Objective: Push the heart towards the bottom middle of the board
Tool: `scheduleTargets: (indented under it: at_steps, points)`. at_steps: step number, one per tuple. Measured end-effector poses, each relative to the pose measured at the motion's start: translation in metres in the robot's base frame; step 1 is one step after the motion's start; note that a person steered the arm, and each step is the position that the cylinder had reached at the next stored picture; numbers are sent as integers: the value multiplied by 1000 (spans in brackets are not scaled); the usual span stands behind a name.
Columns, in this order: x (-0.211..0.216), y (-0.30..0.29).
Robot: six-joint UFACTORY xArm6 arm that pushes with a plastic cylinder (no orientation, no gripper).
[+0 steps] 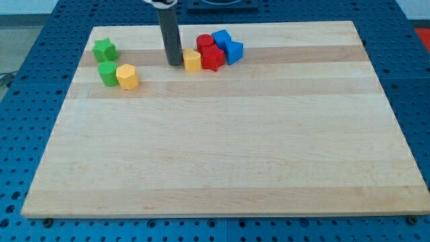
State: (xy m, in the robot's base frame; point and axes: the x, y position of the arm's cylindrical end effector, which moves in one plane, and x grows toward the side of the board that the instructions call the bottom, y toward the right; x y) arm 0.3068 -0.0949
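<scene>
My tip [175, 64] is near the view's top, left of centre, right against the left side of a small yellow block [193, 60], which looks like the heart. To the right of that block lie a red star-like block [213, 58], a red round block [205, 42], a blue block [221, 37] and a second blue block [233, 51], all packed together. At the view's top left are a green star [104, 49], a green round block [107, 72] and a yellow hexagon-like block [127, 76].
The wooden board [222, 148] lies on a blue perforated table [27, 81]. The rod rises from the tip out of the view's top edge.
</scene>
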Motion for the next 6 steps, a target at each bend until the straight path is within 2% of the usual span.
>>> scheduleTargets:
  at_steps: [2, 3, 4, 6]
  points:
    - [-49, 3]
    - [-44, 26]
    - [-3, 34]
    - [130, 55]
